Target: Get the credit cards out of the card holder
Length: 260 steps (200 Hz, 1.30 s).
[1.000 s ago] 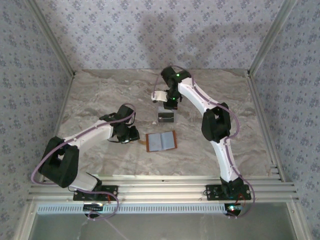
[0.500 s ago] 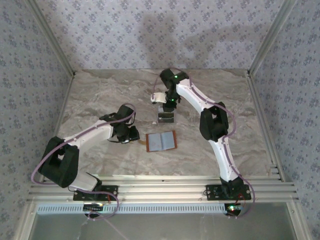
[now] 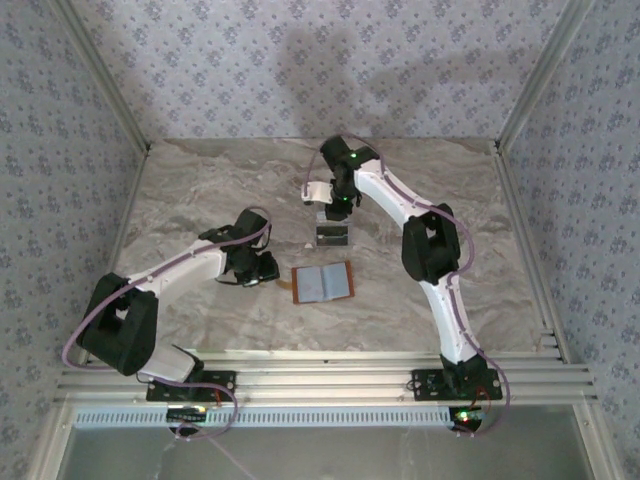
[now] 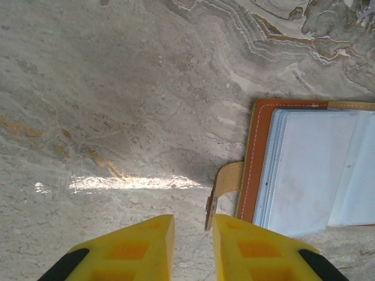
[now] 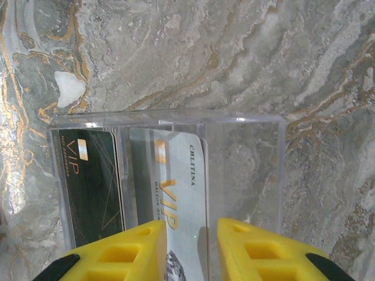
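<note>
The card holder (image 3: 322,283) lies open on the marble table, orange-brown rim around a pale grey-blue inner face (image 4: 310,170). Its strap tab (image 4: 225,182) curls toward my left gripper (image 4: 193,225), which stands just left of the holder (image 3: 268,270) with a narrow gap. The tab's end lies below and ahead of the fingers, and bare table shows in the gap. My right gripper (image 5: 191,231) hovers open over a clear tray (image 5: 281,170). Two credit cards lie in it: a dark one (image 5: 91,181) and a pale VIP one (image 5: 179,175) beneath the fingers.
The clear tray (image 3: 332,235) sits just behind the open holder, under the right gripper (image 3: 335,212). Patterned walls close the table on three sides, and a metal rail runs along the near edge (image 3: 320,380).
My right arm has shifted slightly above the tray and its jaws have parted. The left arm and the card holder have stayed where they were.
</note>
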Available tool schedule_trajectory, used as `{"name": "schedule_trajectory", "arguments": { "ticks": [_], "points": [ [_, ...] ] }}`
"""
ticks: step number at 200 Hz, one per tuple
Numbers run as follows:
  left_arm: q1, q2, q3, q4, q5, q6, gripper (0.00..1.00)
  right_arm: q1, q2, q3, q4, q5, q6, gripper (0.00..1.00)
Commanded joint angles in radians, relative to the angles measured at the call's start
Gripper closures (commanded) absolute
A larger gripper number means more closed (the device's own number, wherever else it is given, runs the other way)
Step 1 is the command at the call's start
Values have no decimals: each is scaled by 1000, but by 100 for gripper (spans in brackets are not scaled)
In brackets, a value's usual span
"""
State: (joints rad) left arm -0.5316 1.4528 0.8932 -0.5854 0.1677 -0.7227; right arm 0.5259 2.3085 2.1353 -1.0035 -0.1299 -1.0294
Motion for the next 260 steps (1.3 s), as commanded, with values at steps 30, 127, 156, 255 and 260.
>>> {"name": "schedule_trajectory", "arguments": {
  "ticks": [30, 127, 156, 255, 260],
  "points": [
    [-38, 54, 77, -19, 19, 20, 75, -5, -190, -124, 80, 21, 121, 69],
    [-92, 234, 174, 33, 53, 29, 78, 52, -530, -586, 304, 38, 799, 65],
    [-92, 268, 185, 44, 64, 32, 83, 52, -629, -710, 367, 52, 1024, 69],
    [-93, 340, 214, 72, 90, 43, 86, 85, -797, -934, 422, -107, 1430, 72],
    [-93, 340, 214, 74, 91, 42, 86, 88, -797, -934, 432, -120, 1451, 72]
  ]
}}
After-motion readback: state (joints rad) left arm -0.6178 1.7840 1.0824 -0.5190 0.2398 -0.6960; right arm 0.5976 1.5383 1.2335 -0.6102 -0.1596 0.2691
